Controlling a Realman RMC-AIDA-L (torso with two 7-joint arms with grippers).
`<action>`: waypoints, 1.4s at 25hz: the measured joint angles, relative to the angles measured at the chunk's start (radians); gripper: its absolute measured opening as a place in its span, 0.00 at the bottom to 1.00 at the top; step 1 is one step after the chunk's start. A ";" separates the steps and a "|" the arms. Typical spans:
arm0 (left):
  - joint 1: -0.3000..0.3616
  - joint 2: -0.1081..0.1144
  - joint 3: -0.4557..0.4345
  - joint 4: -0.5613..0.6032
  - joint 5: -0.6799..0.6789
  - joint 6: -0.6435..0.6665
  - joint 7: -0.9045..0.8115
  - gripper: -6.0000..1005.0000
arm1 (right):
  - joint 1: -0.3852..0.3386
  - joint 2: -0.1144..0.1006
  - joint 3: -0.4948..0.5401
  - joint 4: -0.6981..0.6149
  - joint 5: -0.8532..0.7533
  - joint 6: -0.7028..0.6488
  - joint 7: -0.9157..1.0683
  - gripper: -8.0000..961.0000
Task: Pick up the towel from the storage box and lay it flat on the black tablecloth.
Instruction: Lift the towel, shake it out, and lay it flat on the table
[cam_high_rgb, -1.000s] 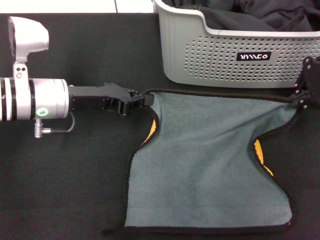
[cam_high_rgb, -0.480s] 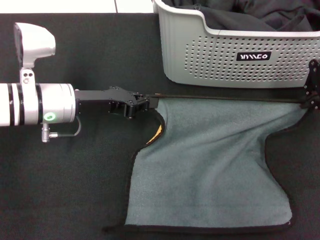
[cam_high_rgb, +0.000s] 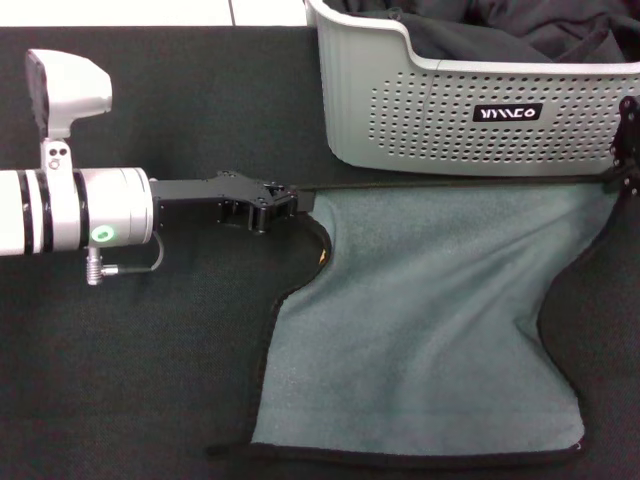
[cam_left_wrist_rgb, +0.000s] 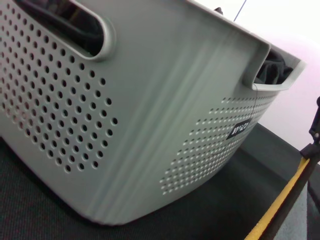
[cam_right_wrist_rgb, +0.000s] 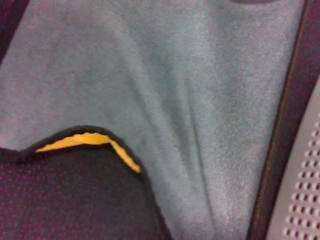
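Two claws pinching towel (cam_high_rgb: 430, 320) corners, left claw (cam_high_rgb: 290, 202), right claw (cam_high_rgb: 628, 170), stretched taut

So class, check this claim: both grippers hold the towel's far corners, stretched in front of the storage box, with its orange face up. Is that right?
One thing is wrong: the head view shows the towel grey-teal face up, not orange. The left gripper and right gripper do hold its far corners in front of the storage box.

The towel (cam_high_rgb: 430, 320) is soft, matt fleece (grey-teal, with a stitched black border). The storage box (cam_high_rgb: 470, 110) is smooth, perforated plastic with a slight sheen. The black tablecloth (cam_high_rgb: 130, 370) is matt, finely textured fabric.
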 joint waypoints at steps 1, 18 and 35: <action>0.000 -0.002 -0.008 0.000 -0.001 0.000 0.002 0.03 | -0.002 0.000 0.000 -0.008 0.000 -0.002 -0.002 0.02; 0.027 -0.006 -0.074 0.000 -0.046 -0.015 0.025 0.03 | -0.008 0.007 -0.091 -0.029 0.026 -0.076 -0.017 0.02; 0.050 -0.005 -0.074 0.000 -0.053 -0.025 0.035 0.04 | -0.016 0.010 -0.172 -0.029 0.083 -0.120 -0.009 0.02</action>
